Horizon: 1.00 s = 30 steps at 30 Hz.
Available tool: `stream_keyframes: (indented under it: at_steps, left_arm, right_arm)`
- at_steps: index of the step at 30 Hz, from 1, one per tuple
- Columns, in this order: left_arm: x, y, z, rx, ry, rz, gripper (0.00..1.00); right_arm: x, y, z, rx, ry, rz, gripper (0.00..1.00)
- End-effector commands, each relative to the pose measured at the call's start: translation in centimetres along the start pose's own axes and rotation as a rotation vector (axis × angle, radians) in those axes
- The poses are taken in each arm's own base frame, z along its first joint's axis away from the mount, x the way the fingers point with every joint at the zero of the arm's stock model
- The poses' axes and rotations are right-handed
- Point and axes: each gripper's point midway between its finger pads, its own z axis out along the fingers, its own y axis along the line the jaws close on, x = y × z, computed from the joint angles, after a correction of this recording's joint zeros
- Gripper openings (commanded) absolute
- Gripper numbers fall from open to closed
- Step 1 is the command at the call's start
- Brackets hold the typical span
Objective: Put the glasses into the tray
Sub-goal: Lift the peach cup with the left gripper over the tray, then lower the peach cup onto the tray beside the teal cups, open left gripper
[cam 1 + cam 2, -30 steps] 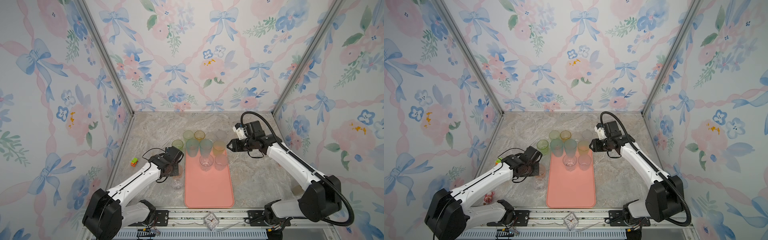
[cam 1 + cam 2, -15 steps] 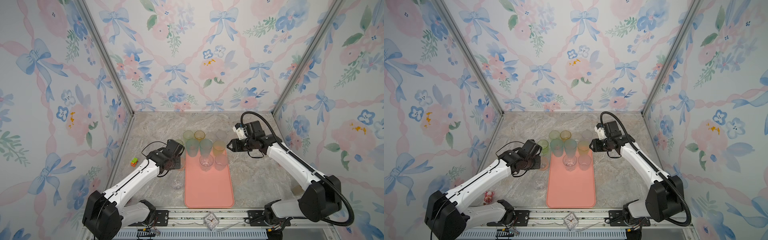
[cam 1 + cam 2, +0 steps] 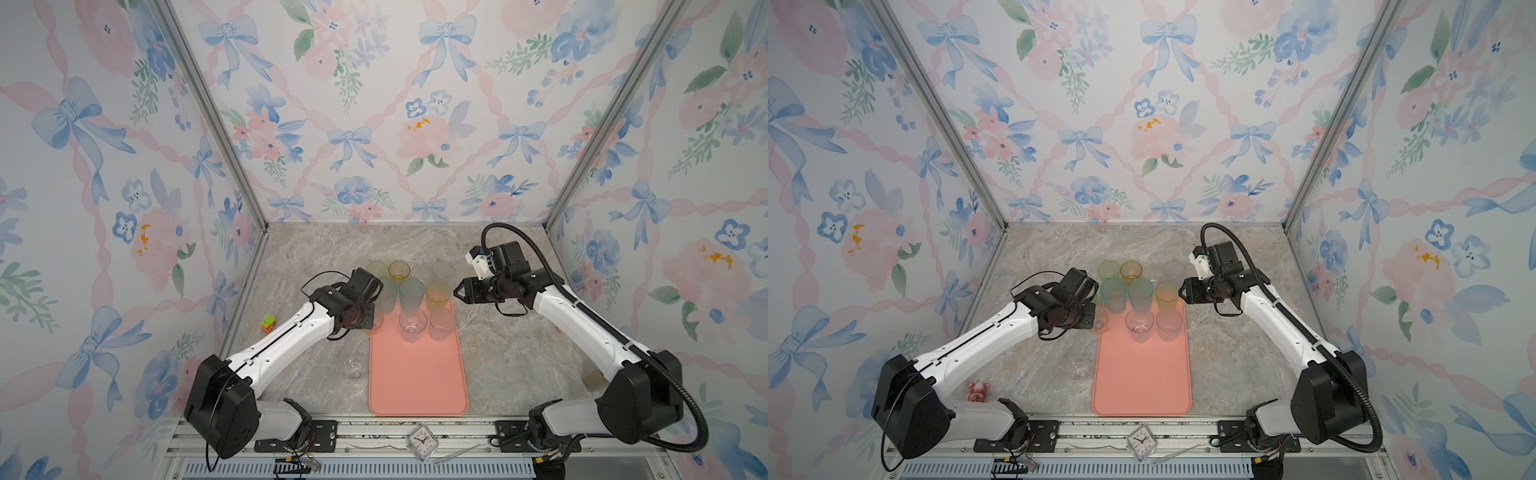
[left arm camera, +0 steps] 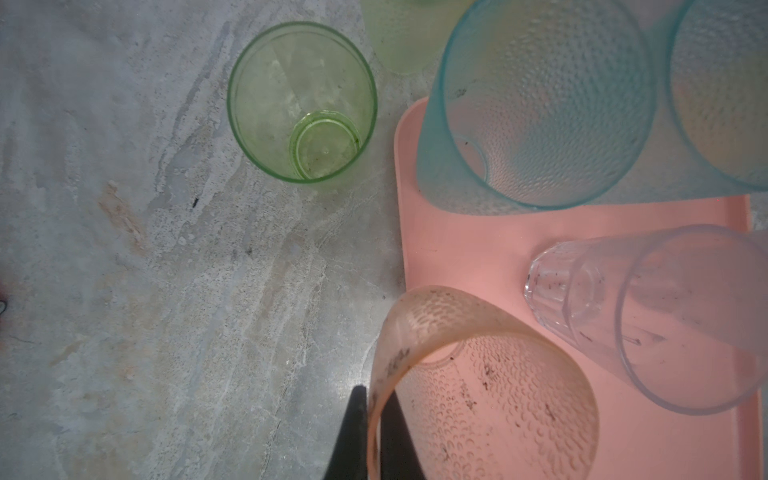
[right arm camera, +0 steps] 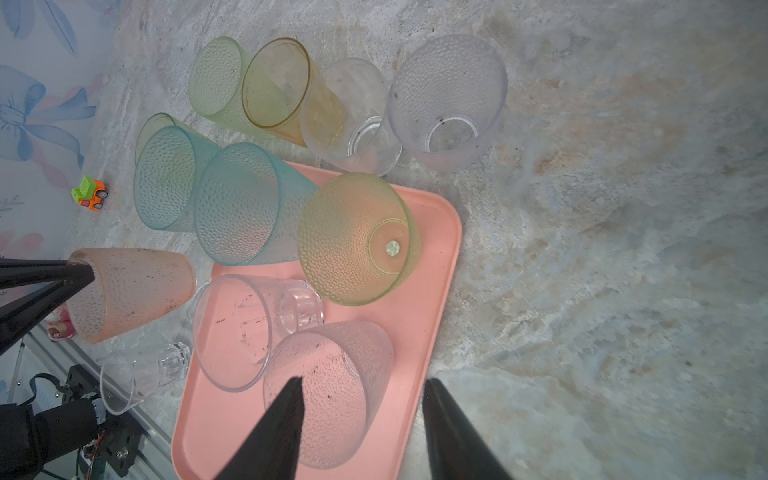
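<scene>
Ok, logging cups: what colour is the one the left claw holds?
Pinkish-orange cup, clearest in the right wrist view.

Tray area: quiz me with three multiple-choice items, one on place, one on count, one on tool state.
1. The green glass, relative to the tray, stands: A beside it on the table; B in it; C stacked in another glass.
2. Teal glasses: A one; B two; C four.
3. Left tool: A open, empty; B shut on nothing; C shut on the orange glass rim.
Answers: A, its base is on the table, clear of the tray; B, two stand side by side; C, its fingers pinch the rim.
</scene>
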Motion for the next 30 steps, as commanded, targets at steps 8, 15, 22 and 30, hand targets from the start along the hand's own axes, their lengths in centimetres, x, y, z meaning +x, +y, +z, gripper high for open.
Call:
stream_keyframes:
  at_steps: [8, 15, 22, 30]
  left_arm:
    - [-1.1, -2.0, 1.0, 0.037, 0.004, 0.06, 0.05]
    - [-1.8, -3.7, 2.4, 0.078, 0.019, 0.089, 0.05]
    - [-1.5, -4.0, 3.6, 0.074, 0.05, 0.109, 0.04]
    - [-0.7, -4.2, 4.6, 0.075, 0.091, 0.127, 0.04]
  right_arm:
    - [0.5, -0.5, -0.2, 0.015, 0.01, 0.019, 0.5]
    - [0.6, -0.6, 0.0, 0.02, 0.016, 0.025, 0.5]
    - [0.8, -0.9, -0.1, 0.035, 0.02, 0.023, 0.5]
    - [1.0, -1.1, 0.2, 0.039, 0.03, 0.029, 0.5]
